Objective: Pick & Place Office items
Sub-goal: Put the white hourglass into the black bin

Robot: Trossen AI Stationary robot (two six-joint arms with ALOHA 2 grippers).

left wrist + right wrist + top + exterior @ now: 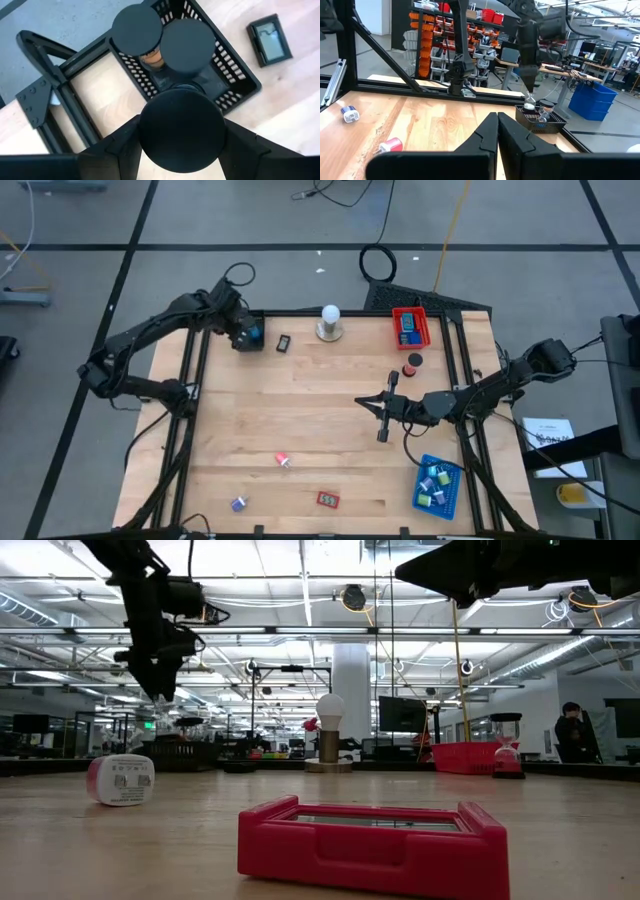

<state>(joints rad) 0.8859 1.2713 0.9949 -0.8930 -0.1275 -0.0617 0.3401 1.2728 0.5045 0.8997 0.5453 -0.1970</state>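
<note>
Roughly halfway, several office items fill the blue tray (452, 498) at 5 o'clock and the red tray (398, 313) at 1 o'clock, while the black case (283, 342), red roll (413, 363), pink block (282, 460), purple piece (239, 503) and red box (328, 499) lie loose on the tabletop (300, 410); the left end effector (243, 335) hangs part-open over the black tray (235, 70) at 11 o'clock, and the right end effector (383, 405) waits closed, empty, mid-tabletop.

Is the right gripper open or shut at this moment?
Shut: the right gripper shows its two dark fingers pressed together with nothing between them, hovering over the table.

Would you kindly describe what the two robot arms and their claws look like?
Both arms are matte black, built of slim jointed links, with black cables looping along them. The left claw ends in two dark fingers, which show angular from its wrist view. The right claw has two black angular fingers tapering to narrow tips. No markings are visible.
</note>
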